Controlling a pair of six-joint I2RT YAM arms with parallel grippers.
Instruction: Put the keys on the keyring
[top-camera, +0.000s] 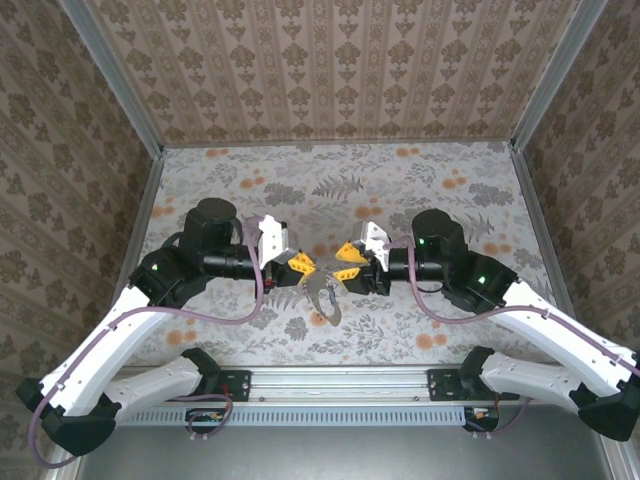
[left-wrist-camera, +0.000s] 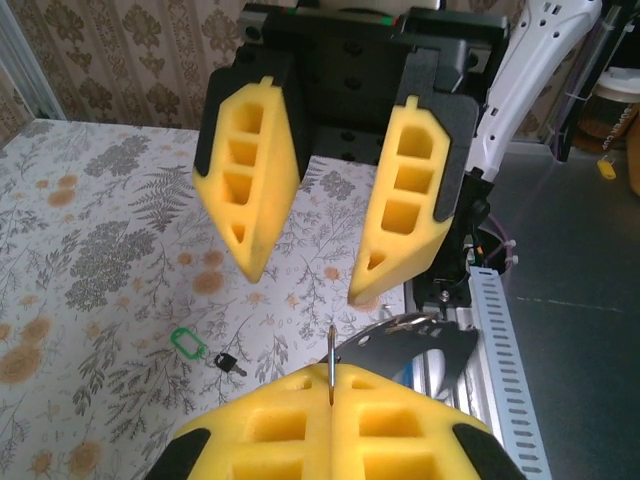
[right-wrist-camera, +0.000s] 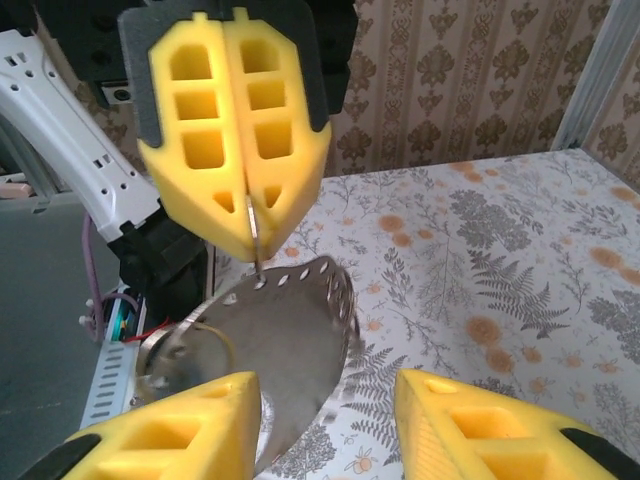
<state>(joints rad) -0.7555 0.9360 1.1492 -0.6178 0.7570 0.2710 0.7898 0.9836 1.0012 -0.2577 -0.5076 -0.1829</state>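
Seen from above, the left fingers (top-camera: 298, 264) are clamping shut and the right fingers (top-camera: 349, 253) are standing partly open and empty, a broad silvery perforated metal plate (top-camera: 322, 298) hanging between them over a floral-print worktop (top-camera: 450, 190) walled by brown patterned wallpaper (top-camera: 330, 60). At the left wrist, the thin grey metal keyring (left-wrist-camera: 330, 352) is sitting edge-on in the shut left fingers, while a small green open-framed tag (left-wrist-camera: 185, 343) and a tiny dark key (left-wrist-camera: 230, 364) are lying loose below and left of the right fingers, well apart from the ring, so threading is seemingly not yet begun. At the right wrist, the plate is dangling from the pinched ring just ahead of the parted right fingers.
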